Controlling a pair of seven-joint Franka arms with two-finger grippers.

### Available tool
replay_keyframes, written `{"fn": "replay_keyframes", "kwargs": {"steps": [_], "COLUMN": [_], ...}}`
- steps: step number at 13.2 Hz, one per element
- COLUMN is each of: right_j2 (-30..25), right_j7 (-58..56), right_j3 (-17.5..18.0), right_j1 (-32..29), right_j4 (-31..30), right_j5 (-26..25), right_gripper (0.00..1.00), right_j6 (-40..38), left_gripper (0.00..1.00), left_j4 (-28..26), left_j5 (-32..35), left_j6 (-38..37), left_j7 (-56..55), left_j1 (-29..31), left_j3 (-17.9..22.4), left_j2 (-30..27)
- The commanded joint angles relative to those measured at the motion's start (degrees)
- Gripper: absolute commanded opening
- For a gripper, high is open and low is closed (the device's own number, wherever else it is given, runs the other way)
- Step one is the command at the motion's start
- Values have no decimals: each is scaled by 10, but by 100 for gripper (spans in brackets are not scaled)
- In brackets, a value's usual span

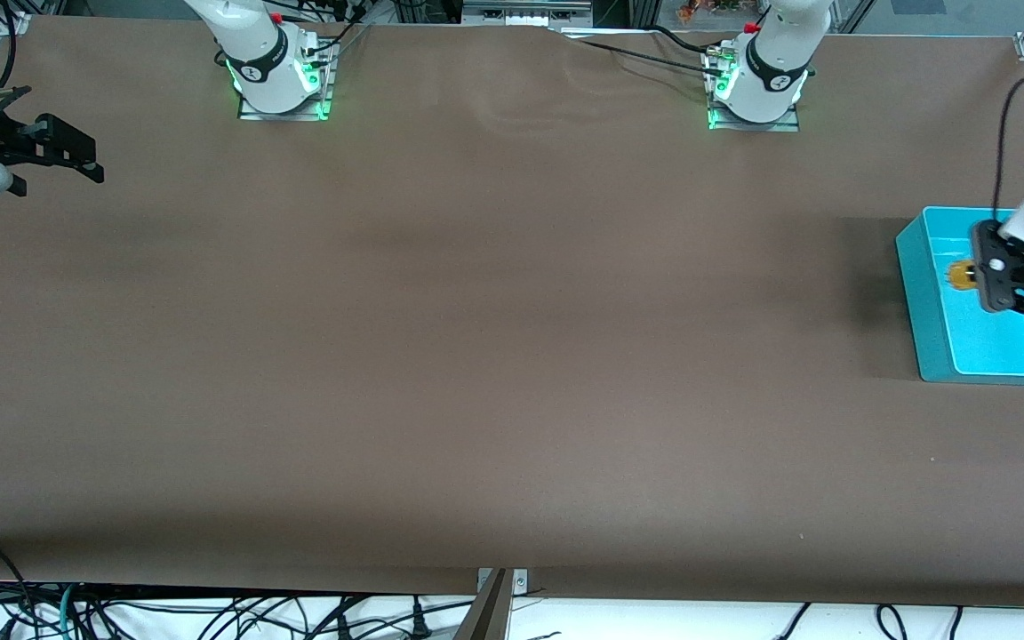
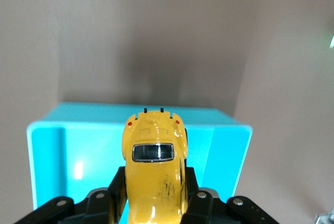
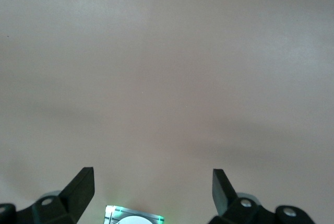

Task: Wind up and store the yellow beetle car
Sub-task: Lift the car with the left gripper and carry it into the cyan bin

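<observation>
Here's the left end effector (image 1: pixel 974 276), up over the teal bin (image 1: pixel 930 356) at the left arm's end of the brown surface (image 1: pixel 476 356), and it's clamped tight on the yellow beetle car (image 2: pixel 155 172). From the left wrist view you can see the black fingers (image 2: pixel 117 187) pressing on both flanks of the little car, its dark window and rounded yellow body pointing out over the bin's open interior. In the front view the car shows only as a small yellow spot poking out beside the black fingers, above the bin's floor, and whether it touches the floor can't be made out. The bin sits at the edge of the surface, partly cut off by the frame.

Over at the right arm's end, the right end effector (image 1: pixel 76 160) waits above bare surface, jaws spread wide with nothing between them. The right wrist view confirms it: two black fingertips (image 3: pixel 83 182) well apart, plain brown surface under them.
</observation>
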Motion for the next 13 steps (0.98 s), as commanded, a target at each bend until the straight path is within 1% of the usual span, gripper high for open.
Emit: {"fn": "replay_keyframes", "kwargs": {"steps": [1,3,5,6,8,9,10,11,13], "right_j2": [2,3,3,3,3,3,3,3,3], "right_j7": [4,4,4,4,3,3,3,3,3], "right_j3": [1,1,1,1,1,0,0,0,0], "right_j1": [-1,-1,-1,-1,-1,-1,-2,-1,-1], "right_j4": [13,13,13,13,13,13,13,13,13], "right_j5": [-4,-4,-4,-4,-4,-4,-4,-4,-4], "right_gripper": [100,100,100,100,100,100,100,100,100], "right_j6": [-12,-12,-12,-12,-12,-12,-12,-12,-12], "left_gripper": [16,16,17,19,24,32,76,100,100], "left_j4": [61,50,50,49,47,47,47,47,47], "left_j5": [50,54,86,95,96,96,97,100,98], "left_j6": [26,88,132,149,161,162,163,163,158], "left_j7": [41,50,50,51,52,52,51,54,54], "left_j1": [45,72,81,83,91,91,91,91,93], "left_j3": [-8,-7,-8,-8,-7,-8,-7,-7,-8], "left_j2": [91,129,170,185,198,202,203,202,197]}}
